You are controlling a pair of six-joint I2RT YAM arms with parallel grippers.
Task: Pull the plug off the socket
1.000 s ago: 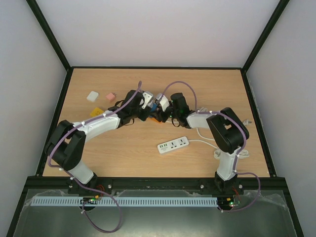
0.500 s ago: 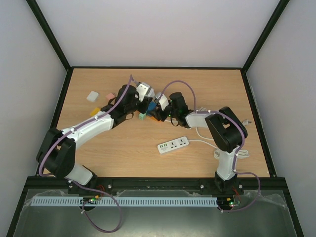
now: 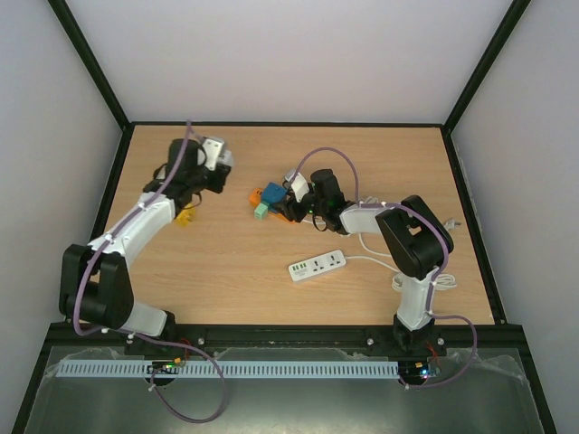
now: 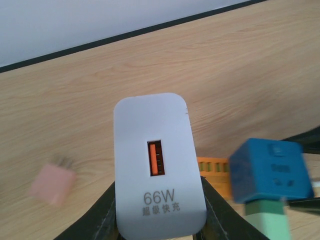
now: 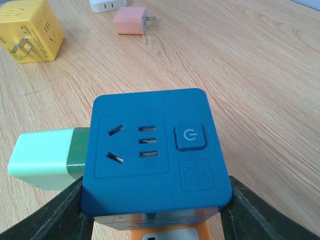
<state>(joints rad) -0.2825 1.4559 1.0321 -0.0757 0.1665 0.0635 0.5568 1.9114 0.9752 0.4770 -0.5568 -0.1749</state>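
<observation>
My left gripper [image 3: 215, 154] [image 4: 158, 186] is shut on a white 66W charger plug [image 4: 152, 165] [image 3: 214, 150], held above the table's back left, well apart from the socket. My right gripper [image 3: 286, 201] [image 5: 155, 202] is shut on the blue cube socket [image 5: 152, 150] [image 3: 272, 193] near the table's middle. A light green plug [image 5: 42, 157] [image 3: 261, 210] sticks in the cube's left side. An orange part [image 5: 167, 234] [image 3: 257, 193] sits against the cube's underside. The cube also shows at the right of the left wrist view [image 4: 270, 170].
A yellow cube adapter [image 5: 27, 30] [image 3: 185, 215], a pink plug [image 5: 132, 20] [image 4: 52, 182] and a white adapter [image 5: 107, 5] lie on the left of the wooden table [image 3: 380, 163]. A white power strip [image 3: 317, 265] with its cable lies at the front right.
My left gripper has pulled the white charger off the blue cube and carried it left and back. The right gripper has held the cube in place.
</observation>
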